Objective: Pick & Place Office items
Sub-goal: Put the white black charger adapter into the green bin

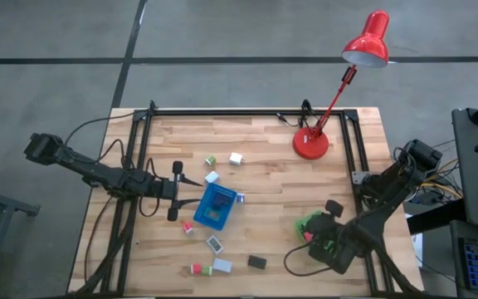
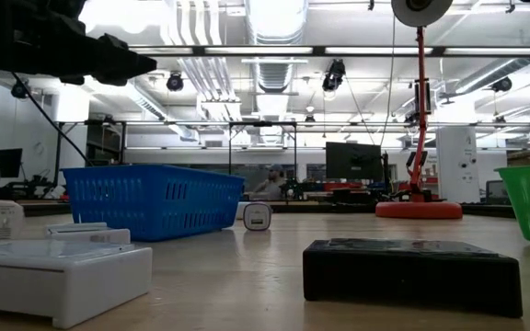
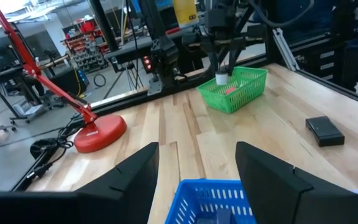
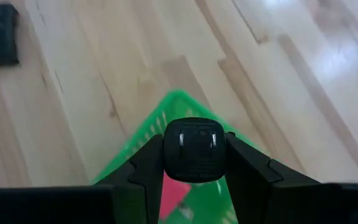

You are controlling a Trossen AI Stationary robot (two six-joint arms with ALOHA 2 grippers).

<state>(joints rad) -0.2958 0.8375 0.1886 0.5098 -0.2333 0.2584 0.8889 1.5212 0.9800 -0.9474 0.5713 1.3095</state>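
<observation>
My right gripper (image 4: 194, 163) is shut on a small black block (image 4: 194, 149) that has two metal pins on its face. It hangs over the green tray (image 1: 308, 223) at the table's near right, and a red item (image 4: 173, 194) lies in that tray. My left gripper (image 1: 175, 190) stands open and empty just left of the blue tray (image 1: 216, 206). Several office items lie loose on the wood around the blue tray: a white block (image 1: 236, 158), a red one (image 1: 187, 226) and a black box (image 1: 256, 262). My right gripper pinches the black block by two opposite sides (image 4: 166, 152) between its two fingers. The fingers slant down from above. The block is lifted clear above the green tray (image 4: 179, 102), with its pinned face turned toward the wrist camera.
A red desk lamp stands with its base (image 1: 310, 144) at the far right, its cord trailing by the far rail. A black frame rail (image 1: 247, 112) borders the table. Bare wood lies between the two trays. White boxes (image 2: 53, 276) sit near the front edge.
</observation>
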